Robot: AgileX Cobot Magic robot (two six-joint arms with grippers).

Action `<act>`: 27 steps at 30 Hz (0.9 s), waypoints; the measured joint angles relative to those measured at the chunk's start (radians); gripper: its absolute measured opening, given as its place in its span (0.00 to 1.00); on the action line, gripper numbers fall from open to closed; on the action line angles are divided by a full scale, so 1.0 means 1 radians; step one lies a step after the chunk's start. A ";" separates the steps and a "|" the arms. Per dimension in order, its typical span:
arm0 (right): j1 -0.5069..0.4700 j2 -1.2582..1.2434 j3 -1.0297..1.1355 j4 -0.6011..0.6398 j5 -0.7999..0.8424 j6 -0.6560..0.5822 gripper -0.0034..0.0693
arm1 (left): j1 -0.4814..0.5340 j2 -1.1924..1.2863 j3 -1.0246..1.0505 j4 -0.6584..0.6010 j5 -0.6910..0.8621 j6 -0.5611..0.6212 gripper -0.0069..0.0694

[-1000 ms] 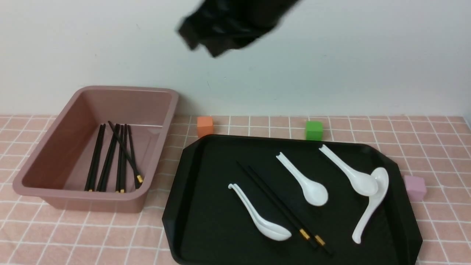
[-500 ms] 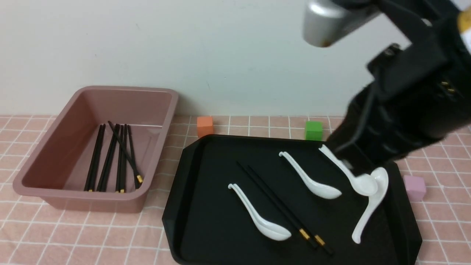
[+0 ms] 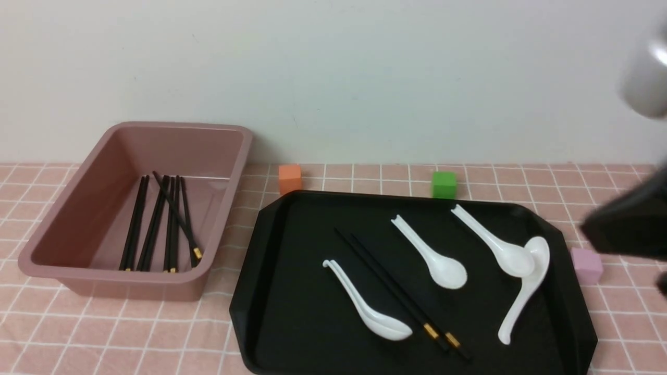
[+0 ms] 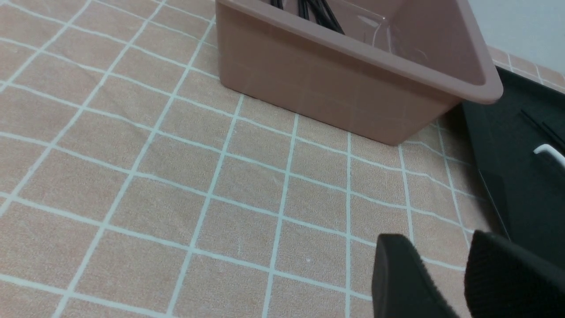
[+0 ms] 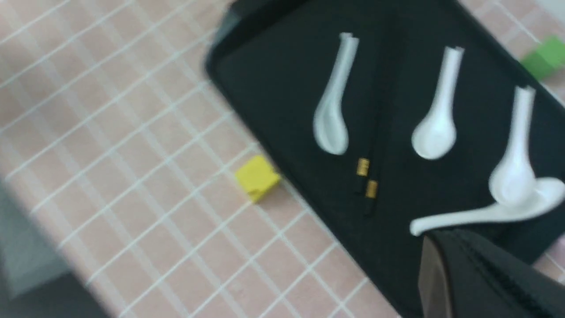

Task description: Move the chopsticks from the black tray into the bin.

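Black plastic fills the right half of the front view: the black tray lies on a pink checked cloth, with 2 chopsticks side by side on a diagonal across its middle, gold bands toward the near edge. White spoons hem them in: one spoon lies just beside them on the left, a single spoon is near on the right, and 2 more spoons overlap bowl to bowl toward the tray's right rim. The bin stands left of the tray, close to its corner, with several chopsticks in the bin lying lengthwise on its floor.

Small cubes ring the tray: an orange cube and a green cube behind it, a pale pink cube at its right, a yellow cube against its near edge.

The cloth in front of the bin is open. The left gripper hovers over it, jaws a little apart, holding nothing. The right gripper is blurred at the tray's right side; its jaws are closed and empty.

No writing is readable.
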 joint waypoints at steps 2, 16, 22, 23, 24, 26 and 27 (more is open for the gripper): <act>-0.069 -0.068 0.117 0.015 -0.093 0.000 0.03 | 0.000 0.000 0.000 0.000 0.000 0.000 0.40; -0.529 -0.853 1.132 0.048 -0.735 -0.003 0.03 | 0.000 0.000 0.000 0.000 0.000 0.000 0.40; -0.550 -0.969 1.190 0.090 -0.708 -0.003 0.03 | 0.000 0.000 0.000 0.001 -0.001 0.000 0.40; -0.551 -0.969 1.190 0.094 -0.708 -0.003 0.03 | 0.000 0.000 0.000 0.001 -0.001 0.000 0.40; -0.552 -0.969 1.190 0.095 -0.707 -0.003 0.03 | 0.000 0.000 0.000 0.001 -0.001 0.000 0.40; -0.554 -0.969 1.190 0.095 -0.707 -0.003 0.03 | 0.000 0.000 0.000 0.001 -0.001 0.000 0.40; -0.554 -0.969 1.190 0.095 -0.707 -0.003 0.03 | 0.000 0.000 0.000 0.001 -0.001 0.000 0.40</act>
